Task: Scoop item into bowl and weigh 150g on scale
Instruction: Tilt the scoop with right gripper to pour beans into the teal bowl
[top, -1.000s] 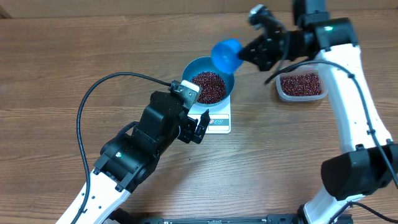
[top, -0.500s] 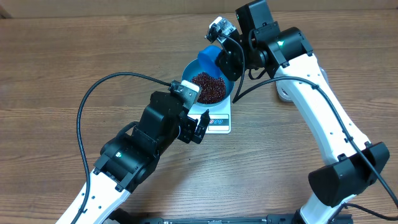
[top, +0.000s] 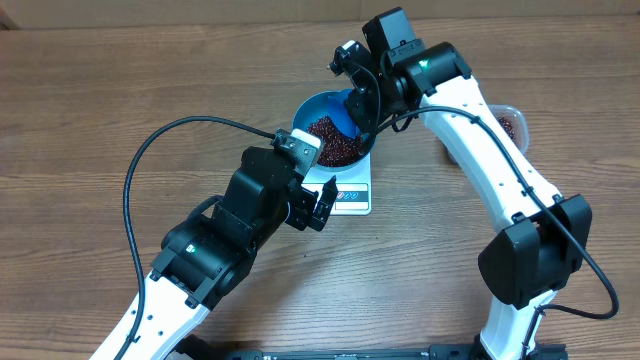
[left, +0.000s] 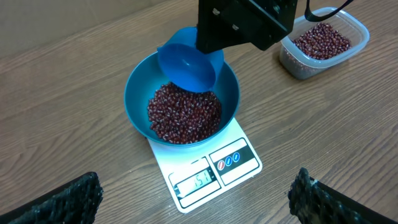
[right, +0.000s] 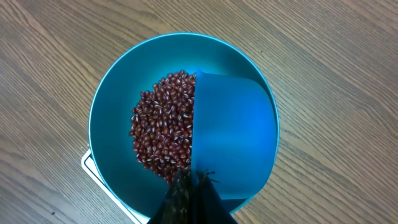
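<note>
Many small, oval, dark red-brown beans (left: 185, 114) lie in a loose, grainy heap inside the round, deep blue bowl (left: 134, 93), whose inner wall is smooth and plain. The bowl stands on the flat white square kitchen scale (left: 214, 177). Along the scale's near edge sit a grey display window and a panel with small red and blue round marks. The display shows dark digits that begin with fifteen, but the last one is too blurred to read.

A smooth blue plastic scoop (right: 235, 134) is tipped over the bowl, with its back covering one side of the heap. The right gripper (right: 191, 196) is pressed together, pinching the scoop at its handle end. The left gripper (top: 313, 208) is spread wide and holds nothing, just beside the scale. A clear rounded-rectangular plastic container (left: 323, 40) holding more beans rests apart on the wood-grain table (top: 100, 100).
</note>
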